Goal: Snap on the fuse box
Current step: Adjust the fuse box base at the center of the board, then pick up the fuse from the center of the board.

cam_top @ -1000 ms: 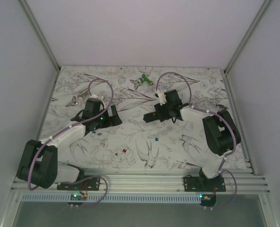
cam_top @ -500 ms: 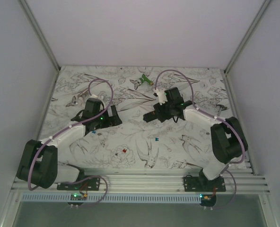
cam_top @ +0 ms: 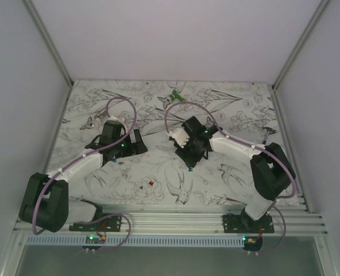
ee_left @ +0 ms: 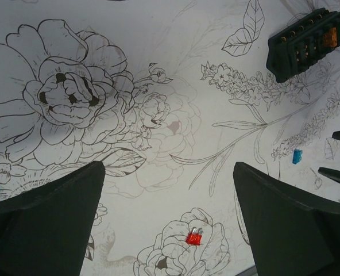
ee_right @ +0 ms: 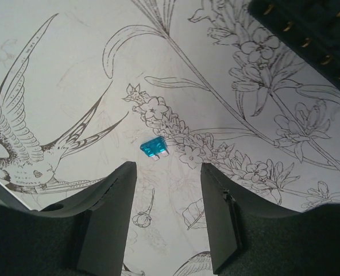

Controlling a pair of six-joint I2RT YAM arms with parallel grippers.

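Right pincer (ee_right: 167, 168) stood over the table (ee_right: 55, 52), jaws parted with nothing between them and a blue fuse (ee_right: 154, 149) just past its tips. We found the fuse box (ee_right: 310, 40) lying at two o'clock of that pincer, apart from it, and judged it not yet gripped. Left pincer (ee_left: 168, 169) hung spread wide and empty near a red fuse (ee_left: 193, 236), the fuse box at one o'clock. We presumed it waited clear of the right arm.

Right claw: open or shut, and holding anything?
Open and empty: the right claw has only tablecloth between its fingers in its wrist view; a blue fuse lies loose beyond the tips.
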